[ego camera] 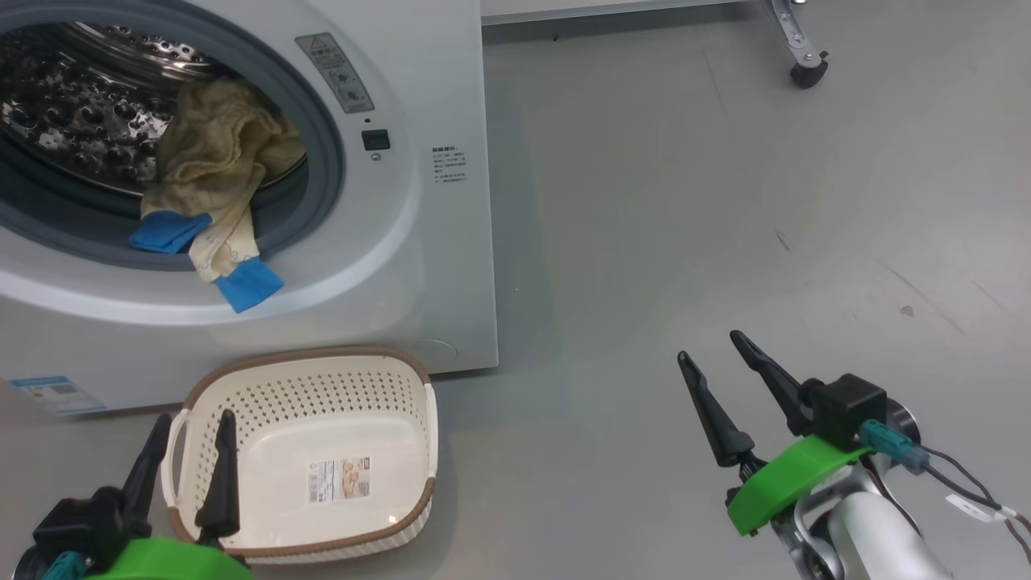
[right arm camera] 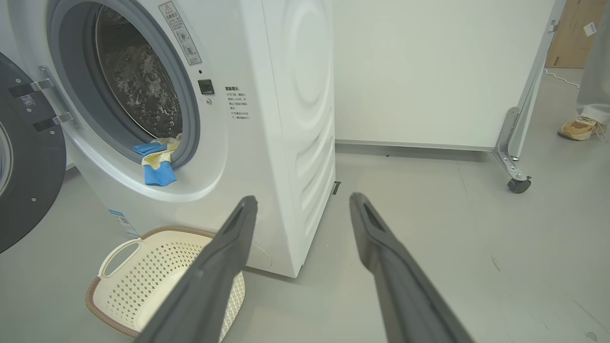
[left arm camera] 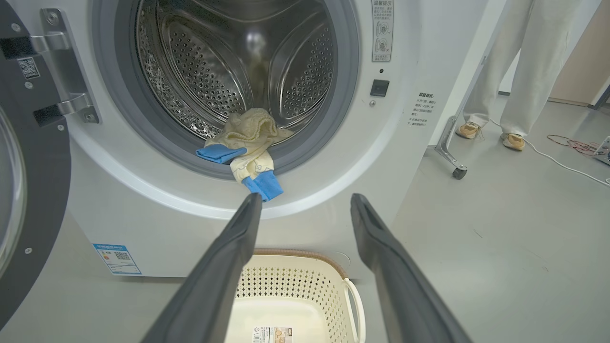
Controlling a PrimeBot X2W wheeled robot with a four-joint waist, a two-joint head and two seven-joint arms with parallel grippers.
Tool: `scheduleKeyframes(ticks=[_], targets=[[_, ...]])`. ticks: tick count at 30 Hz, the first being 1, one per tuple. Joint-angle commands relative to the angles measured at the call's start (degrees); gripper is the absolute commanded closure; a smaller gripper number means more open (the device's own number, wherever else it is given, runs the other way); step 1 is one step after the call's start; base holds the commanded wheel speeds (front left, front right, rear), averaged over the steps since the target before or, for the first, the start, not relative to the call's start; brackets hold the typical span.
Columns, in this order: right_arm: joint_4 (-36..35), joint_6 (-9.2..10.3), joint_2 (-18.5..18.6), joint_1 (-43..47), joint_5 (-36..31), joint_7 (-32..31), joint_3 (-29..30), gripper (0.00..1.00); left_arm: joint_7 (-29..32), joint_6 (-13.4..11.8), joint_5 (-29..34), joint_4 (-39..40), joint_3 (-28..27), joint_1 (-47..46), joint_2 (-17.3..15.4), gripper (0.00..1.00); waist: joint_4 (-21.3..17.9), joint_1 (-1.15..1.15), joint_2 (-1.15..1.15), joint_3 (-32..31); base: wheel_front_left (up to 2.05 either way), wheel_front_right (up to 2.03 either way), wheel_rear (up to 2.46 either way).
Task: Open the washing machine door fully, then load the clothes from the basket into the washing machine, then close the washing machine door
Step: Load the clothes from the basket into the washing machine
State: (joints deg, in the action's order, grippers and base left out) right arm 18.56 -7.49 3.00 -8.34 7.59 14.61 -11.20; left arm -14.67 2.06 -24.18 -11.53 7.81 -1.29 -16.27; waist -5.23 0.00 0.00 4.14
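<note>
Cream-yellow, blue-cuffed clothes [ego camera: 213, 169] hang out of the white front-loading washing machine [ego camera: 435, 266], well apart from our left gripper [ego camera: 196, 417]. It and our right gripper [ego camera: 709, 345] both gape, empty.

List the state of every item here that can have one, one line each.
washing machine door, swung wide open.
clothes, in the drum mouth, blue cuffs draped over the seal.
basket, upright, empty.
left pincer, open, holding nothing.
right pincer, open, holding nothing.
</note>
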Motion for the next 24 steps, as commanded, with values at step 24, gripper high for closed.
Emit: scheduleKeyframes(ticks=[24], targets=[[-2.02,0.00,-0.13,-1.95,0.68,0.39,-1.46,0.00,-0.33,1.68,2.44,0.34,-4.42,-3.79,0.59,0.00,-0.23,0.00,0.00,1.37,0.00,0.00,0.00]])
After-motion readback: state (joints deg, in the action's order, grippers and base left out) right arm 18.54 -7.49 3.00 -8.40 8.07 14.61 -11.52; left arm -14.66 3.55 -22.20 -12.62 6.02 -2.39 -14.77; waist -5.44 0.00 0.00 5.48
